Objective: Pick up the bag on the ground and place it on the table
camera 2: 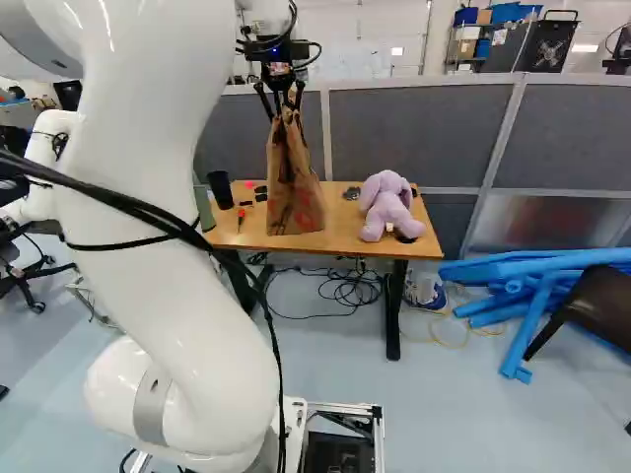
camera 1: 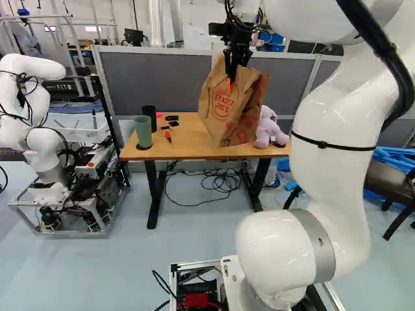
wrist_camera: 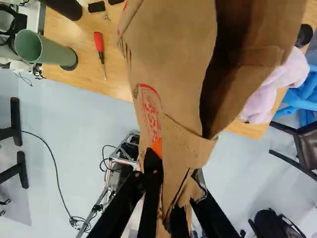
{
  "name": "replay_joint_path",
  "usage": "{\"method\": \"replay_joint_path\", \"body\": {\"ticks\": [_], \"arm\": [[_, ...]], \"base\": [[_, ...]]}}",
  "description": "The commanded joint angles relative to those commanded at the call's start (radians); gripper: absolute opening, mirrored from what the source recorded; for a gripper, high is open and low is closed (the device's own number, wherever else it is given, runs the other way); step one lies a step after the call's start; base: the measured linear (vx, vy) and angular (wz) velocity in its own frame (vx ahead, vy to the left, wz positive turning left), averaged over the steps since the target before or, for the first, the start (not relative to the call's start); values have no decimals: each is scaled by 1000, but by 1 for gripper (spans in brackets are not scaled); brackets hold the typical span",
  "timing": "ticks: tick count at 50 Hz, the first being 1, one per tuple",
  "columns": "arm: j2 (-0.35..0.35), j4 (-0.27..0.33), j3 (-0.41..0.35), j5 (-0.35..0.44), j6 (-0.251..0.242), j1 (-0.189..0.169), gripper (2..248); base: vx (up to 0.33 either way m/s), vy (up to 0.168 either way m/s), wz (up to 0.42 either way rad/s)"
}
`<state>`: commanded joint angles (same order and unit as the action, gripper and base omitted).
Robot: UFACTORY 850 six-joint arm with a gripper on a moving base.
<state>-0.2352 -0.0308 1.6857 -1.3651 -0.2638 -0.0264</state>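
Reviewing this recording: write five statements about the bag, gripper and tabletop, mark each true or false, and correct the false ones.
1. The gripper has the bag between its fingers. True.
2. The bag lies on the floor. False: it is up at the table, in the gripper.
3. The screwdriver lies between the green cup and the bag. True.
4. The purple plush is inside the bag. False: it is on the table beside it.
5. The green cup lies on its side. False: it stands upright.
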Motion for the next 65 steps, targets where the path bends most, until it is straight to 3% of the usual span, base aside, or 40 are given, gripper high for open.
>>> {"method": "replay_joint_path", "body": {"ticks": [22, 65], "arm": [[0, 0, 0, 0, 0, 0, 21], [-33, 0, 40, 0, 0, 1, 21]], "base": [[151, 0, -14], [4, 0, 0]]}}
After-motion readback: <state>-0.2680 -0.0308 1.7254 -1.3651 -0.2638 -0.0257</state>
